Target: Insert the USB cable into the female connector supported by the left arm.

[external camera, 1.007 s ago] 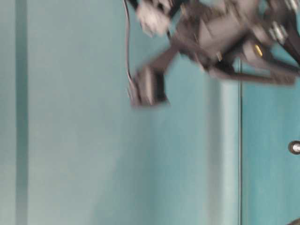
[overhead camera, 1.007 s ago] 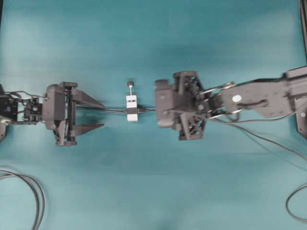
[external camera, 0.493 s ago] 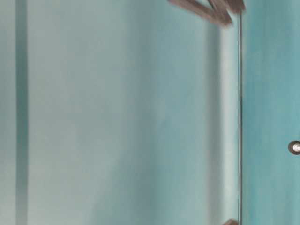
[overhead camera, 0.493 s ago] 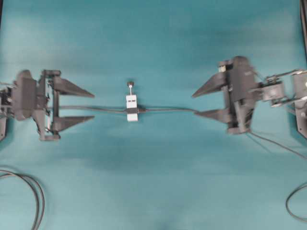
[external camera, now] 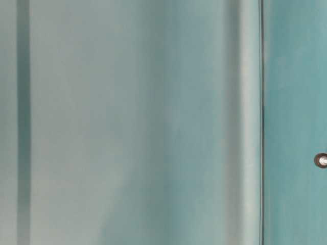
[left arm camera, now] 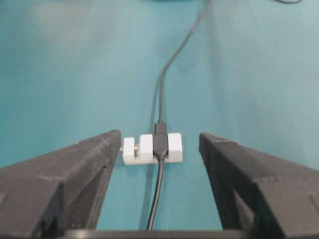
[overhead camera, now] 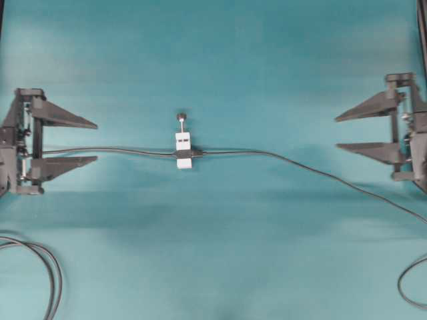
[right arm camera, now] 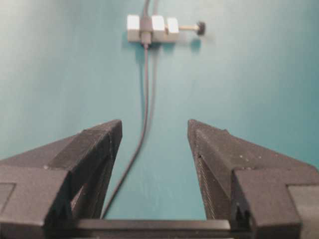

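Note:
The female connector (overhead camera: 183, 142), a white block with a pin and round black knob (overhead camera: 181, 117), lies on the teal table at the centre. The USB cable (overhead camera: 300, 165) runs from it to the right, its dark plug (left arm camera: 160, 142) seated in the block (left arm camera: 152, 148). A thin tail (overhead camera: 120, 151) leads left. My left gripper (overhead camera: 95, 141) stands open at the far left, well short of the block, nothing between its fingers (left arm camera: 75, 169). At the far right my right gripper (overhead camera: 337, 133) is open and empty. The connector (right arm camera: 152, 28) lies far ahead of it, the cable (right arm camera: 145, 89) lying on the table below its fingers (right arm camera: 224, 159).
Thick black cable loops lie at the lower left (overhead camera: 50, 273) and lower right (overhead camera: 403, 287) corners. The table-level view shows only teal surfaces and a small round knob (external camera: 321, 160) at its right edge; neither arm appears there.
Both arms have drawn back from the connector, the left one leftward and the right one rightward, out to the table's sides. The connector and joined cables have stayed where they were.

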Controlling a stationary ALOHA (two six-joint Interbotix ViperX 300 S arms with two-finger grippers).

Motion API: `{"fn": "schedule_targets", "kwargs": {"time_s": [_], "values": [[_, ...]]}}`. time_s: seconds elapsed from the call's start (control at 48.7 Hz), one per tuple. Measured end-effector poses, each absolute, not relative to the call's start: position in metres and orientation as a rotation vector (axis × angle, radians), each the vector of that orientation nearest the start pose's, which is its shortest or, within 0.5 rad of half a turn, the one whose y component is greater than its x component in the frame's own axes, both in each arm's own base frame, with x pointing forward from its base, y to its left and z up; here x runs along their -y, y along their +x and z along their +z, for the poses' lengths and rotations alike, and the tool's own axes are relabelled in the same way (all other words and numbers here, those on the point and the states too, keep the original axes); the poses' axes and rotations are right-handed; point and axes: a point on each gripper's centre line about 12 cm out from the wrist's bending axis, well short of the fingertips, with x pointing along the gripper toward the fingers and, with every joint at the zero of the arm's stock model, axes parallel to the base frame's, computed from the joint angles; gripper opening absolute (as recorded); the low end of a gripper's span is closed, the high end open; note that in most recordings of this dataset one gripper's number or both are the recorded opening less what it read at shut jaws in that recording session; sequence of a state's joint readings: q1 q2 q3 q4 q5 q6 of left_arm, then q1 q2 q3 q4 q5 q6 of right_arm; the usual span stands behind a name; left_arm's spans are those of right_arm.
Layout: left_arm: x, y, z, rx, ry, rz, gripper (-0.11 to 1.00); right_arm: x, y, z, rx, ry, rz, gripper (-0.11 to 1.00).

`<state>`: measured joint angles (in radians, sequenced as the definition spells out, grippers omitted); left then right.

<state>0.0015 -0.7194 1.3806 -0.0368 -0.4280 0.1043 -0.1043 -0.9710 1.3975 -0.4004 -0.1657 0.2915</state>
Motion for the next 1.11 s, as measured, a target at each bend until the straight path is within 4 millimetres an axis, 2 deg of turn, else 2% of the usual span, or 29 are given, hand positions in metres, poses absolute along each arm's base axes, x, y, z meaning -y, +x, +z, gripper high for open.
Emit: {"fn": "schedule_targets", "kwargs": {"time_s": [0.164, 0.308, 0.411, 0.575, 0.719, 0.904, 1.11], "values": [[-0.001, 0.181, 0.180, -0.252, 0.065, 0.000, 0.84, 0.011, 0.153, 0.200, -0.164, -0.056, -0.053, 0.61], [0.003, 0.169, 0.197, -0.141, 0.045, -0.017, 0.84, 0.010, 0.148, 0.206, -0.116, -0.008, -0.060, 0.61], [0.003, 0.159, 0.201, -0.078, 0.044, -0.016, 0.84, 0.010, 0.148, 0.206, -0.117, 0.023, -0.061, 0.61], [0.002, 0.148, 0.185, -0.080, 0.043, -0.016, 0.84, 0.012, 0.146, 0.196, -0.170, 0.028, -0.080, 0.61], [0.002, 0.147, 0.182, -0.092, 0.043, -0.017, 0.84, 0.015, 0.142, 0.181, -0.252, 0.031, -0.106, 0.61], [0.003, 0.145, 0.169, -0.175, 0.043, -0.020, 0.83, 0.014, 0.138, 0.165, -0.280, 0.003, -0.096, 0.61], [0.003, 0.141, 0.154, -0.267, 0.044, -0.024, 0.83, 0.012, 0.136, 0.158, -0.277, -0.003, -0.082, 0.61]]}}
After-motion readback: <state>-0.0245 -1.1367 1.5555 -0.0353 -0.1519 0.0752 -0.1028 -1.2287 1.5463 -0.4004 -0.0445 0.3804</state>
